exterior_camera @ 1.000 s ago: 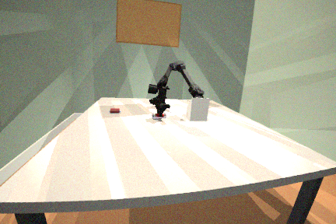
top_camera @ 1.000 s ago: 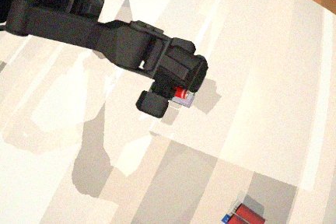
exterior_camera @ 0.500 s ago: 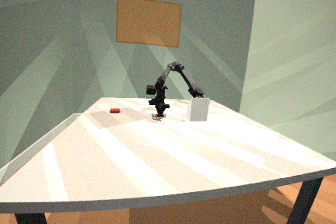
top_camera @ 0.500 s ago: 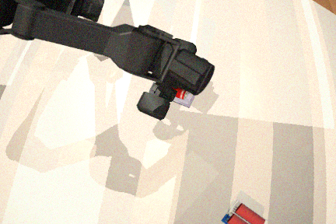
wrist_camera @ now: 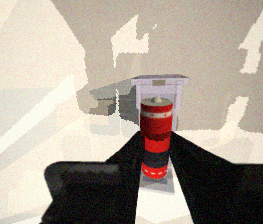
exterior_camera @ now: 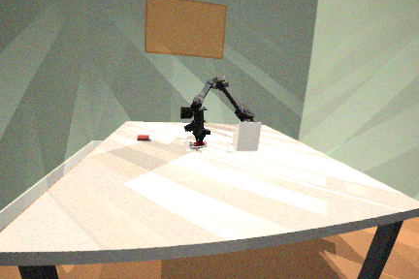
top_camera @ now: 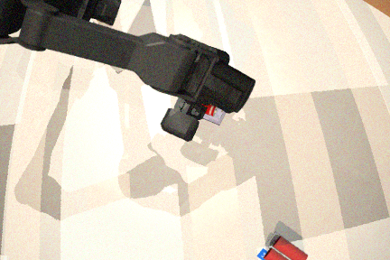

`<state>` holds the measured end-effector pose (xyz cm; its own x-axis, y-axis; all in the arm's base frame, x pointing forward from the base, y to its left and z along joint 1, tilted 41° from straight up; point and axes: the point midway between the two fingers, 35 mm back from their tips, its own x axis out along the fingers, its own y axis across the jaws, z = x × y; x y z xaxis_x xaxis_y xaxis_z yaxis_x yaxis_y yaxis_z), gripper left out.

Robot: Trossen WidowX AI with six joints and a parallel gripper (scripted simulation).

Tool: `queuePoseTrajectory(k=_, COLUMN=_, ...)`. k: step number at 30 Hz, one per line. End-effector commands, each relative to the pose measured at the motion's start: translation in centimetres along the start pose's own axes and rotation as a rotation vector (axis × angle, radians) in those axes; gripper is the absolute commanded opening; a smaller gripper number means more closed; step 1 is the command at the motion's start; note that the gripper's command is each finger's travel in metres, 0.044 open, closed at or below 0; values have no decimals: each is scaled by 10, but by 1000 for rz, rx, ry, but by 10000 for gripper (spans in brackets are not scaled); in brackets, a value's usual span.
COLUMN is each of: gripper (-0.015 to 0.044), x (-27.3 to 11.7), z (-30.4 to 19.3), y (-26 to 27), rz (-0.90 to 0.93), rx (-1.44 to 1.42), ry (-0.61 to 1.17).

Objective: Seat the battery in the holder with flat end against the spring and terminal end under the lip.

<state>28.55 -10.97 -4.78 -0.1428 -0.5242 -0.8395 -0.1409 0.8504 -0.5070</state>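
Observation:
The red battery (wrist_camera: 156,120) (top_camera: 210,110) has a pale terminal end with a small nub and a dark band near its other end. My gripper (wrist_camera: 153,135) (exterior_camera: 199,142) is shut on it, one dark finger on each side. The pale lilac holder (wrist_camera: 180,107) (top_camera: 218,119) lies under and around the battery. In the wrist view the terminal end looks raised, short of the lip (wrist_camera: 147,80), with a gap between them. The flat end is low, over the holder's near end. The spring is hidden, and whether the flat end touches it I cannot tell.
A red twin-cylinder item (top_camera: 291,248) (exterior_camera: 143,138) with a blue part lies away from the holder. A white box (exterior_camera: 247,137) stands near the arm's base. The arm's shadow falls across the table (exterior_camera: 184,207) around the holder.

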Motion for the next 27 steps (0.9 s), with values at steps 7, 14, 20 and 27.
queuePoseTrajectory(k=7, gripper=85, x=1, z=2, y=-1, rz=-1, rx=2, ry=16)
queuePoseTrajectory(k=14, gripper=85, x=1, z=8, y=-2, rz=0, rx=2, ry=16)
queuePoseTrajectory(k=20, gripper=85, x=1, z=13, y=-2, rz=2, rx=3, ry=16)
queuePoseTrajectory(k=27, gripper=85, x=1, z=13, y=-2, rz=2, rx=3, ry=13)
